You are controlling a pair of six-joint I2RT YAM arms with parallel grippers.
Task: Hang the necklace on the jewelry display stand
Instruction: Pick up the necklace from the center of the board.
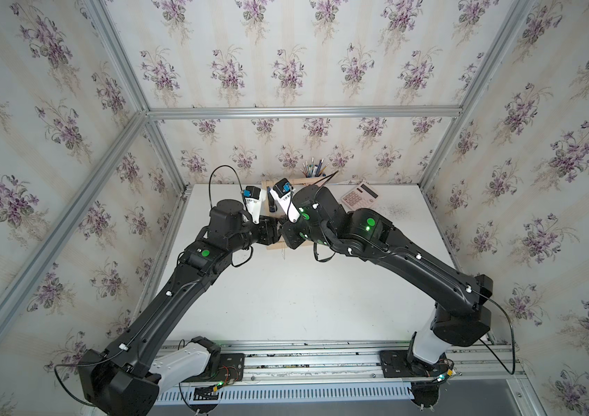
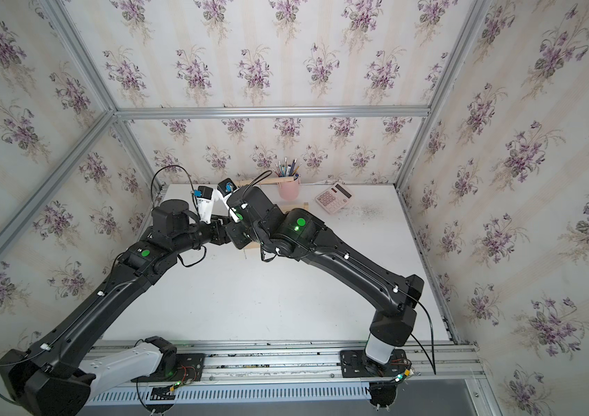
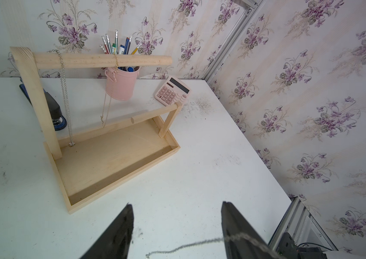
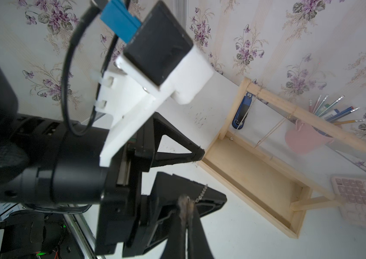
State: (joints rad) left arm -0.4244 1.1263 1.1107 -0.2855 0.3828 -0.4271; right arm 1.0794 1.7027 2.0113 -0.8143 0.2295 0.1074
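Note:
The necklace (image 3: pixel 188 245), a thin silver chain, lies across one finger of my left gripper (image 3: pixel 177 204) and sags into the gap between its fingers. That gripper is open, with the jaws wide apart. My right gripper (image 4: pixel 185 199) is shut on the necklace (image 4: pixel 201 192), right beside the left gripper (image 4: pixel 213 176). The jewelry display stand (image 3: pixel 123 180) is pale wood with a tray base, a tall post and a top bar (image 4: pixel 312 121). It stands just beyond both grippers. In both top views the arms hide most of the stand (image 1: pixel 275 246).
A silver bead chain (image 3: pixel 65 101) and a thin gold chain (image 3: pixel 107 105) hang from the stand's top bar. Behind the stand are a pink pen cup (image 3: pixel 121 85), a pink calculator (image 3: pixel 173 90) and a blue-black stapler (image 3: pixel 54 107). Walls close in the table's back and sides.

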